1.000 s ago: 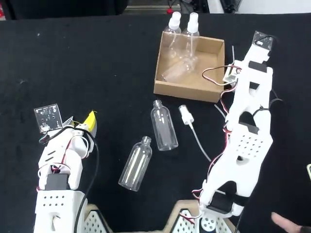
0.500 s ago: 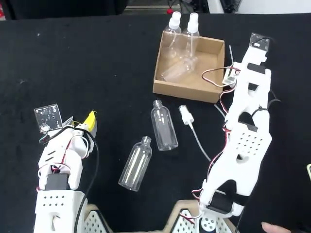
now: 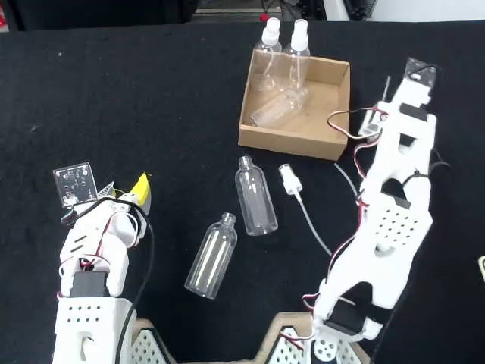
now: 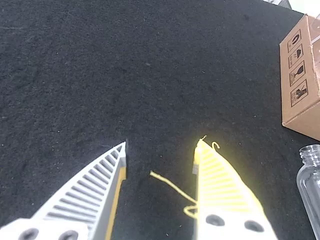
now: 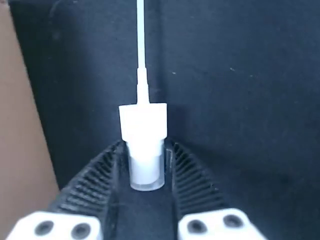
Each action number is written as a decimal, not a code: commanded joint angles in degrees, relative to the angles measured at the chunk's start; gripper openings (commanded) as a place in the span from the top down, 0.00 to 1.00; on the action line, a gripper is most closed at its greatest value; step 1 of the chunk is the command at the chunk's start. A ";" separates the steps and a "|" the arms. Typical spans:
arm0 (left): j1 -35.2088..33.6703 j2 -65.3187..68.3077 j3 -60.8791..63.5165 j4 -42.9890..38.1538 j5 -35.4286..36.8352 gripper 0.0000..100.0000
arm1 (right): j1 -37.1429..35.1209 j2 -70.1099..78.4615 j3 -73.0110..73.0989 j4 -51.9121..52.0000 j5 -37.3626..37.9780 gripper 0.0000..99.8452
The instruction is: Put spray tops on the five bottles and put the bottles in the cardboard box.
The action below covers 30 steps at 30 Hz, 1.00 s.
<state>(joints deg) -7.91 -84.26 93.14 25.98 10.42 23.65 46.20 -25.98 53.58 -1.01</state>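
Note:
My right gripper (image 5: 144, 146) is shut on a white spray top (image 5: 143, 150), whose thin tube points away over the black table. The right arm (image 3: 395, 159) stands just to the right of the cardboard box (image 3: 331, 144). Two capped bottles (image 3: 284, 42) stand at the box's far edge, and a third bottle (image 3: 279, 110) lies inside it. Two clear uncapped bottles (image 3: 255, 196) (image 3: 212, 254) lie on the table in front of the box. A loose spray top (image 3: 290, 180) lies beside them. My left gripper (image 4: 161, 146) is open over bare table at the near left (image 3: 141, 189).
The box's side wall (image 4: 302, 85) and one uncapped bottle's neck (image 4: 310, 175) appear in the left wrist view. A brown box wall (image 5: 20, 110) lies close beside the right gripper. The loose top's long tube (image 3: 312, 224) trails toward the right arm's base.
The right arm has closed its gripper on the spray top. The left arm and the loose bottles have not moved.

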 commanded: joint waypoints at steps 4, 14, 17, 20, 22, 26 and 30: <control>0.66 -0.70 -1.10 -0.97 0.44 0.79 | 3.87 -17.45 10.42 -0.26 -2.29 0.99; 0.31 -0.70 -1.36 -0.97 0.44 0.79 | 3.52 -47.34 38.20 -2.81 -1.93 0.99; 0.22 -0.70 -1.36 -0.53 0.35 0.79 | 3.52 -56.04 46.29 -1.85 -0.79 0.99; 0.22 -0.70 -3.74 3.78 0.09 0.79 | 3.52 -65.54 53.32 0.53 5.45 0.99; 0.13 -0.70 -6.29 7.91 0.00 0.79 | 3.52 -72.22 56.66 4.13 10.29 0.99; 0.13 -0.70 -9.98 13.80 -5.01 0.79 | 2.29 -84.62 59.12 15.12 21.01 0.99; 0.13 -0.70 -12.35 17.58 -8.88 0.79 | -2.90 -95.78 59.03 26.46 32.79 0.99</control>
<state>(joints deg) -7.91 -84.26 86.37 40.48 4.88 25.67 -37.41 33.54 69.93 20.88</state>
